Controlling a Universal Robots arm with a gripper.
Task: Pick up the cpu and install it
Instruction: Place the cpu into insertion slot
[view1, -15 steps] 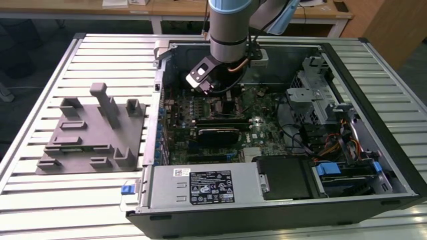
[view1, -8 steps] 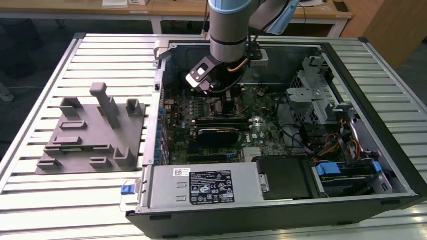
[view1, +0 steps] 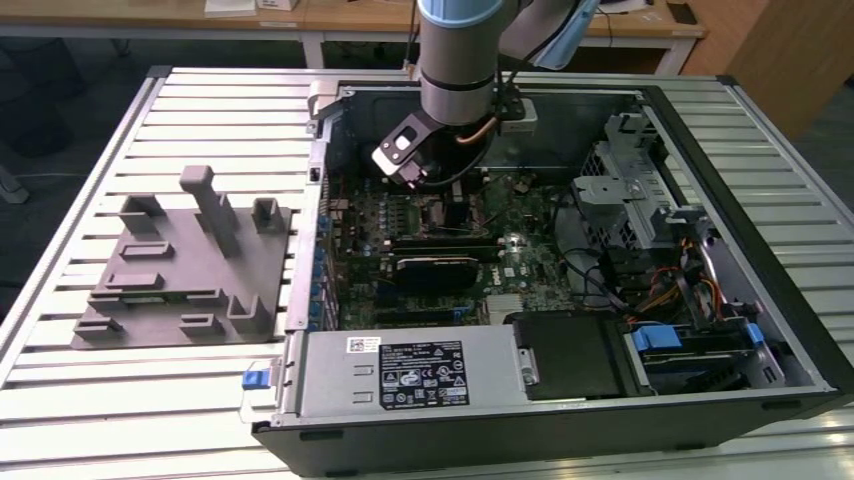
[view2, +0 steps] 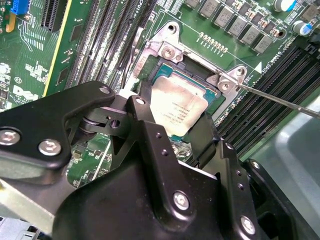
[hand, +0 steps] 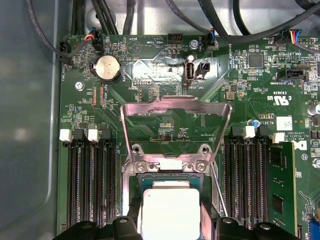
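The cpu (view2: 178, 107), a flat square chip with a pale silvery top, lies level in the open socket of the green motherboard (hand: 165, 75). My gripper (view2: 175, 122) reaches down over it, with a black finger (view2: 144, 117) pressed against one edge and the other finger against the opposite edge. The first wrist view shows the same hold: the cpu (hand: 171, 212) sits between the two fingers (hand: 134, 220) of the gripper (hand: 171, 222). In the exterior view the gripper (view1: 451, 195) is inside the computer case (view1: 747, 130), low over the board.
The socket's metal load plate (hand: 175, 107) stands flipped open behind the cpu, and its thin lever (view2: 280, 100) sticks out sideways. Black memory slots (hand: 90, 185) flank the socket. A grey plastic tray with upright posts (view1: 187, 270) lies on the slatted table at the exterior view's left.
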